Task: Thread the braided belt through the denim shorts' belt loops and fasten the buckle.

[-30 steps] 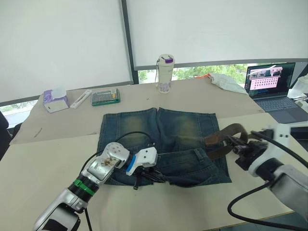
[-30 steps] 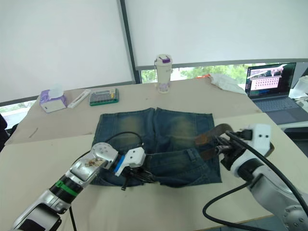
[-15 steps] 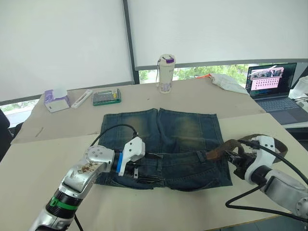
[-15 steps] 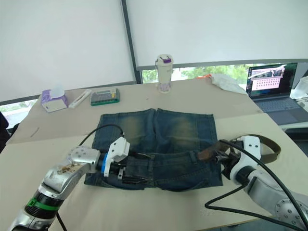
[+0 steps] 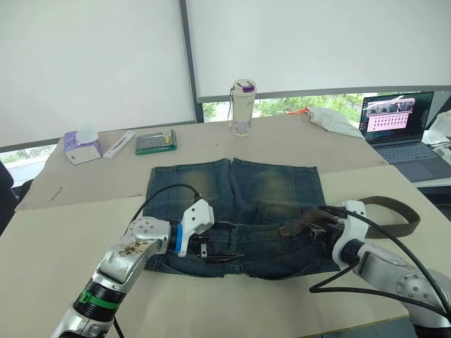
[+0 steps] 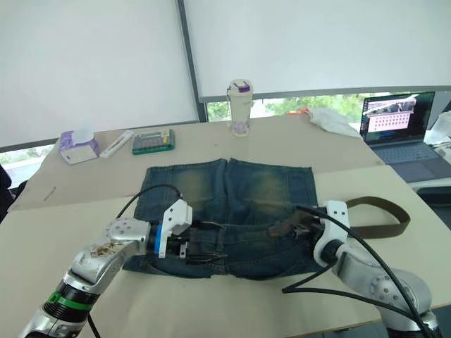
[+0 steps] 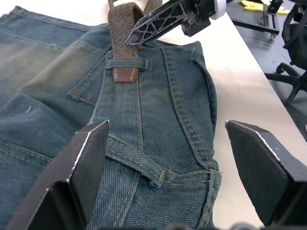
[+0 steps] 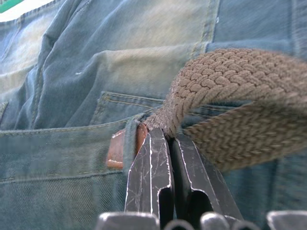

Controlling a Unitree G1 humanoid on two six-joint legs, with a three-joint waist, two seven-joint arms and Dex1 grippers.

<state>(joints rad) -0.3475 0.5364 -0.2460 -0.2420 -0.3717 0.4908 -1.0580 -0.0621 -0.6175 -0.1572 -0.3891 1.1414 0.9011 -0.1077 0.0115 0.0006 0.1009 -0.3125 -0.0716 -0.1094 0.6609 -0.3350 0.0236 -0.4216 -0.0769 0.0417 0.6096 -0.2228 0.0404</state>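
Under one belt loop [image 7: 126, 63], belt tip [image 7: 125, 74]

Denim shorts [image 5: 236, 211] lie flat on table, dk blue w/ faded yellowish patches on both legs, waistband twd robot, legs pointing away. Braided belt [image 5: 384, 217]: brown woven strap, loops out over table on robot's right of shorts, then arches up and back onto waistband. Its smooth brown leather tip [image 7: 125, 74] is poked under one belt loop [image 7: 126, 63] and sticks out just past it; buckle not discernible.
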